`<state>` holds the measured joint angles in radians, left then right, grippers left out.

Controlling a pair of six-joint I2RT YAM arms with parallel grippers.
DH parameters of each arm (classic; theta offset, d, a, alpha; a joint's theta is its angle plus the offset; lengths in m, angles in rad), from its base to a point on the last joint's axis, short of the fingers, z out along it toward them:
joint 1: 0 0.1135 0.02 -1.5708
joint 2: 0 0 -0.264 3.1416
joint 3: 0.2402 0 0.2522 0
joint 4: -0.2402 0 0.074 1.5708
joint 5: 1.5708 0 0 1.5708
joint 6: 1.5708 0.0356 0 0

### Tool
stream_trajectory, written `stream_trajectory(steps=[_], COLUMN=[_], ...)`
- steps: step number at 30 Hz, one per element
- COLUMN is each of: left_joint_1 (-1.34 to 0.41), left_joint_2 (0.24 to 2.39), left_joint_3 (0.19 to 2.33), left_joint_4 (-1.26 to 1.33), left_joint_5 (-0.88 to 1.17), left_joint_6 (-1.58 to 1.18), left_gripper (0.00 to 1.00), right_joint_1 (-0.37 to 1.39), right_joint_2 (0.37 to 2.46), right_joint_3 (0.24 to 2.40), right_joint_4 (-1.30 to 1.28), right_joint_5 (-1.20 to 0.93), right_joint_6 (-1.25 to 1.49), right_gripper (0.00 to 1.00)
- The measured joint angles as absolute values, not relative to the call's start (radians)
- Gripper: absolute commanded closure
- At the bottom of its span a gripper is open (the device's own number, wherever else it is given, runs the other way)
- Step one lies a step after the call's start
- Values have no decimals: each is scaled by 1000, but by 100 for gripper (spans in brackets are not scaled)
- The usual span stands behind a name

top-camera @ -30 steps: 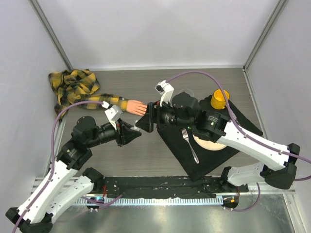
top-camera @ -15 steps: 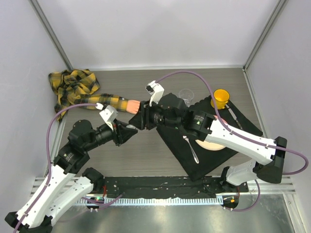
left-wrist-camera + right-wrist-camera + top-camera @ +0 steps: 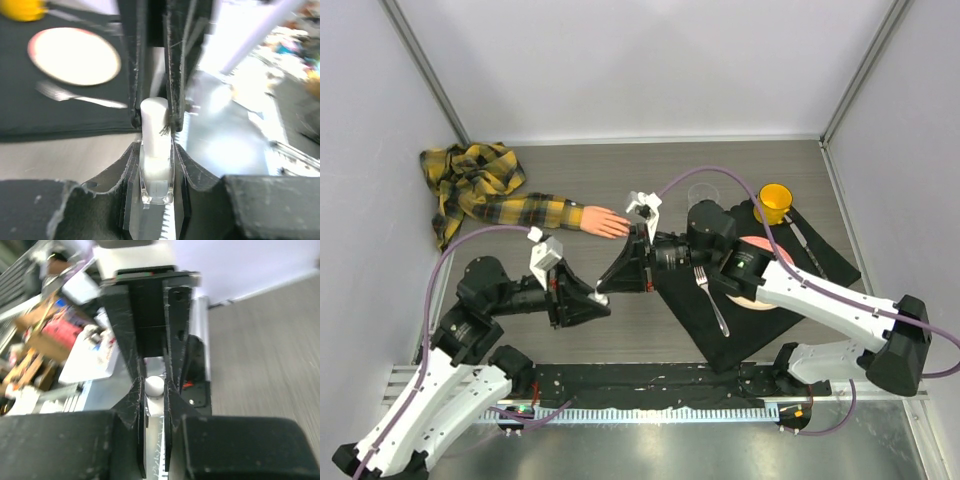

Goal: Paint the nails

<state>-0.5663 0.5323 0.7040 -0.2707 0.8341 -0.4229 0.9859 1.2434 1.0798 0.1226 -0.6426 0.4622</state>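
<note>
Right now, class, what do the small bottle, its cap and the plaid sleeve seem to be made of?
The bottle: clear glass or plastic, see-through base. The cap: matte white, probably plastic. The plaid sleeve: woven cloth, rumpled in soft folds.

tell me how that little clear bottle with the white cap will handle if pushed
The small clear bottle looks rigid and, being so small, probably light. Its smooth wall may slip in a grip. Narrow with a tall white cap, it would likely tip or roll.
</note>
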Motion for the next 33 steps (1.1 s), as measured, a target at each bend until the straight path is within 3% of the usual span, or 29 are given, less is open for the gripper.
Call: stream_trajectory(steps=[5, 8, 9, 12, 21, 28, 31, 33], left_joint_1=[-572, -572, -572, -573, -575, -575, -575, -575], left_joint_2=[465, 465, 465, 466, 378, 398, 415, 417], left_joint_3=[697, 697, 697, 695, 695, 695, 695, 695], left_joint_4=[-259, -276, -287, -303, -349, -380, -391, -398], left_joint_5=[905, 897, 881, 823, 552, 474, 461, 455], left_joint_6=[-435, -419, -411, -367, -282, -268, -258, -256], left_gripper=[100, 100, 100, 100, 100, 100, 100, 100], right_joint_1=[991, 983, 981, 999, 1123, 1237, 1265, 1275], right_joint_2=[1287, 1307, 1309, 1309, 1285, 1291, 1318, 1340], right_joint_3=[1078, 1079, 1081, 1118, 1237, 1320, 1365, 1388], right_joint_4=[275, 300, 286, 170, -179, -273, -287, -293], right_joint_5=[-826, -857, -849, -746, -186, 93, 167, 208], right_joint_6=[448, 452, 452, 434, 463, 493, 498, 501], right_gripper=[100, 67, 51, 36, 32, 32, 36, 45])
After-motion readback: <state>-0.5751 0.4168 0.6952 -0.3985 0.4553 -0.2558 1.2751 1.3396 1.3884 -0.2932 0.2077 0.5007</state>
